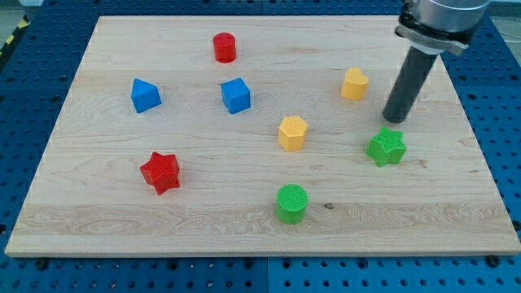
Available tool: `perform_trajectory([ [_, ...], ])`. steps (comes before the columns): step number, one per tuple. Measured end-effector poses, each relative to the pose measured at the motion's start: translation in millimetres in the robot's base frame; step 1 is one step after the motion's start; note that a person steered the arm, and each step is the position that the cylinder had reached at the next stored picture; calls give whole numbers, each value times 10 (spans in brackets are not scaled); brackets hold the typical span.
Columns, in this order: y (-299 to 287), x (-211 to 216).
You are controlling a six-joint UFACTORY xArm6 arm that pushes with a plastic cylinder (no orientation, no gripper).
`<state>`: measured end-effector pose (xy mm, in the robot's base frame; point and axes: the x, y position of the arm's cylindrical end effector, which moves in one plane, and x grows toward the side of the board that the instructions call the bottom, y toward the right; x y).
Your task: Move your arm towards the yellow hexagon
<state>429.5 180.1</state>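
**Nearly there, but the approach to the yellow hexagon is unfinished**

Currently my tip [394,120] rests on the table [98,220] with nothing touching it; as an end effector it is a plain rod with no jaws, so there is nothing to open or close. Two yellow blocks lie toward the view's left of my tip. The nearer one, a yellow block [354,84], sits just up and left of the tip, and its shape reads more like a heart. The yellow hexagon [293,133], as I judge it, lies farther to the view's left and slightly below tip level, clearly apart. A green star [387,146] sits just below the tip, close but not touching.

By my reading, the remaining work is a leftward slide across open table to the hexagon, keeping clear of the green star and the other yellow block.
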Motion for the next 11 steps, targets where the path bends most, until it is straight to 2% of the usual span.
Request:
perform_trajectory([
  [3,-88,-31],
  [5,-620,22],
  [6,-680,195],
  [9,-710,251],
  [11,-853,499],
])
